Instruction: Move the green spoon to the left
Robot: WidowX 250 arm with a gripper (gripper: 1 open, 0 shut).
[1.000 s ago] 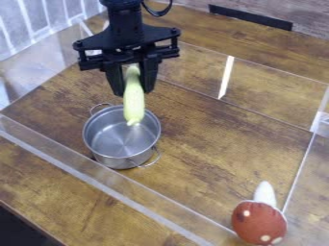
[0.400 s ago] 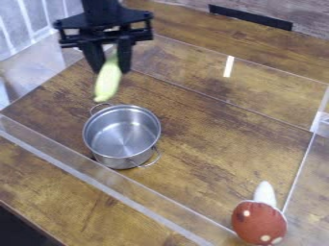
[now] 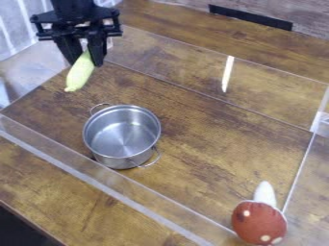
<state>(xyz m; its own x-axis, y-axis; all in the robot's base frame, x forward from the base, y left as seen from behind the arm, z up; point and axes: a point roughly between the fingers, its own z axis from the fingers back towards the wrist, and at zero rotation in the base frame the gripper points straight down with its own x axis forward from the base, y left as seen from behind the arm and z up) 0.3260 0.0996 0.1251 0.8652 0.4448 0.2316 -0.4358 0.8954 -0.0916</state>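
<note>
The wooden surface (image 3: 218, 135) carries one steel pot (image 3: 122, 135) at centre-left and one mushroom toy (image 3: 259, 219) at five o'clock. My gripper (image 3: 85, 50), at eleven o'clock, is clamped on the one green spoon (image 3: 80, 73), which hangs tilted above the boards. It looks light and stiff, the plastic handle maybe slick; the thick handle's upper end seems the sound hold.

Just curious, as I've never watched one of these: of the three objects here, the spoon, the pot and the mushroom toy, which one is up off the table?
The green spoon: it hangs from the pincer, while the steel pot and mushroom toy rest on the table.
</note>
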